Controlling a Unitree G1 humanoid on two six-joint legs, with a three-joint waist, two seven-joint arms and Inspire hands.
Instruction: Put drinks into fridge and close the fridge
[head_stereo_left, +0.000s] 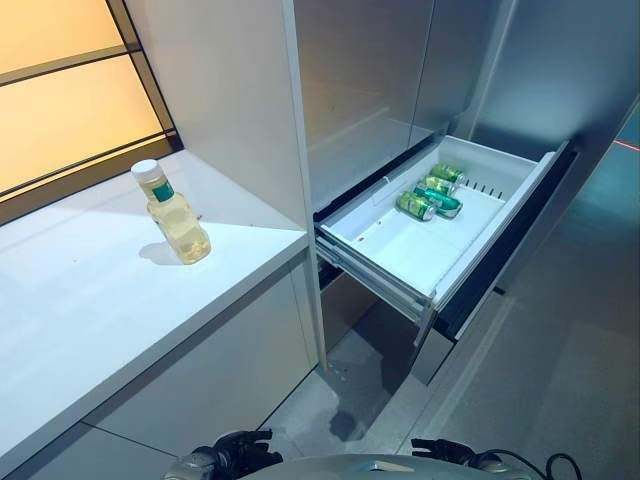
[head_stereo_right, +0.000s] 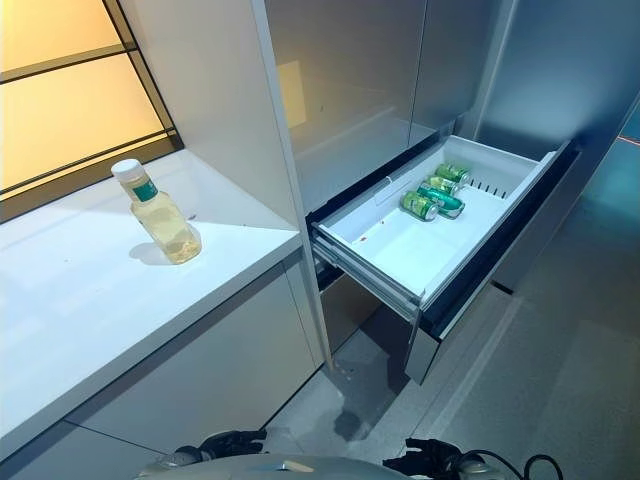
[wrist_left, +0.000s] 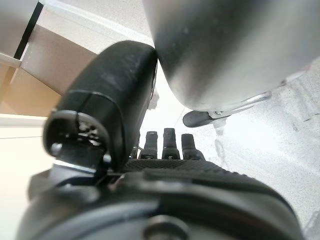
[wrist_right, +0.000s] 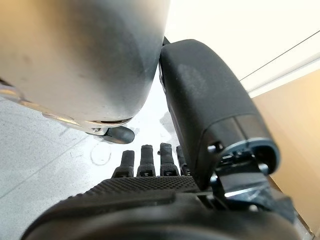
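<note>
A clear bottle (head_stereo_left: 176, 216) of yellowish drink with a white cap stands upright on the white counter (head_stereo_left: 90, 300) at the left. Green cans (head_stereo_left: 431, 192) lie on their sides at the far end of the fridge's pulled-out white drawer (head_stereo_left: 395, 250). The drawer stands wide open to the right of the counter. My left hand (wrist_left: 169, 145) and my right hand (wrist_right: 149, 161) hang low by my sides, fingers straight, holding nothing. They also show at the bottom edge of the left eye view, left hand (head_stereo_left: 237, 452) and right hand (head_stereo_left: 447, 453), far from the bottle and the drawer.
The fridge's steel upper doors (head_stereo_left: 365, 90) are shut above the drawer. A white cabinet side panel (head_stereo_left: 230, 90) stands between counter and fridge. The drawer's dark front panel (head_stereo_left: 510, 245) juts into the grey floor (head_stereo_left: 560, 360). A lit window (head_stereo_left: 60, 90) is behind the counter.
</note>
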